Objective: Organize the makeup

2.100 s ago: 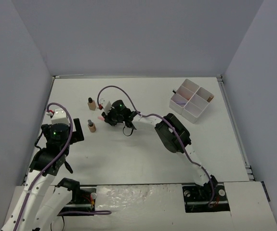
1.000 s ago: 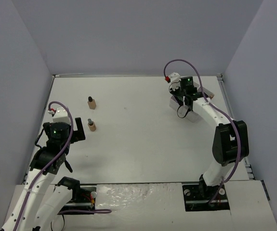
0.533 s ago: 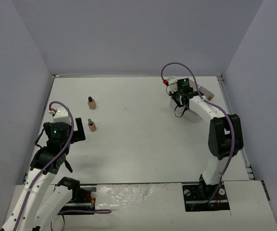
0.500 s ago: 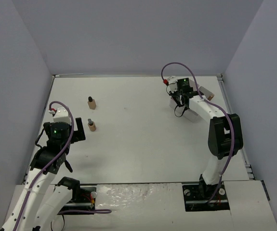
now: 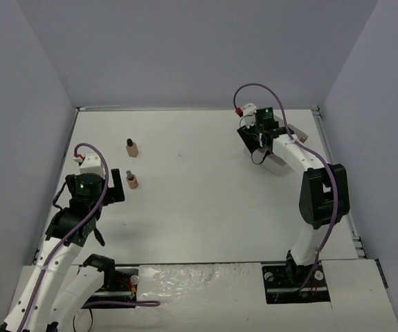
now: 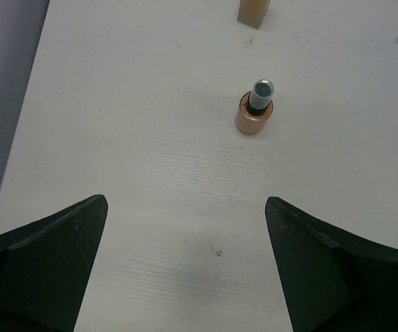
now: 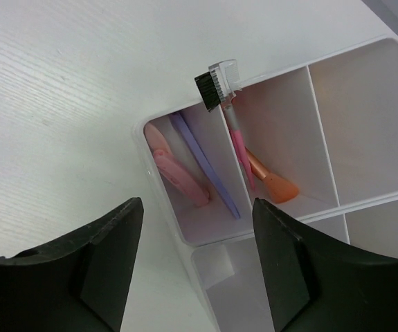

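Two bottles (image 5: 133,181) wait at left, pencils (image 7: 205,166) and a brush (image 7: 216,81) sit in the tray (image 7: 323,211); left gripper (image 6: 186,202) gapes wide, right gripper (image 7: 197,207) part-open, both empty.

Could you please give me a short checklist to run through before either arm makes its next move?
1. Right gripper open with nothing between its fingers: ok.
2. Brush lying fully inside the tray: not ok; it leans on the wall with its bristles over the rim.
3. Left gripper open and empty: ok.
4. Nearer bottle upright, ahead of the left gripper: ok.
5. Farther bottle upright and apart from the nearer one: ok.
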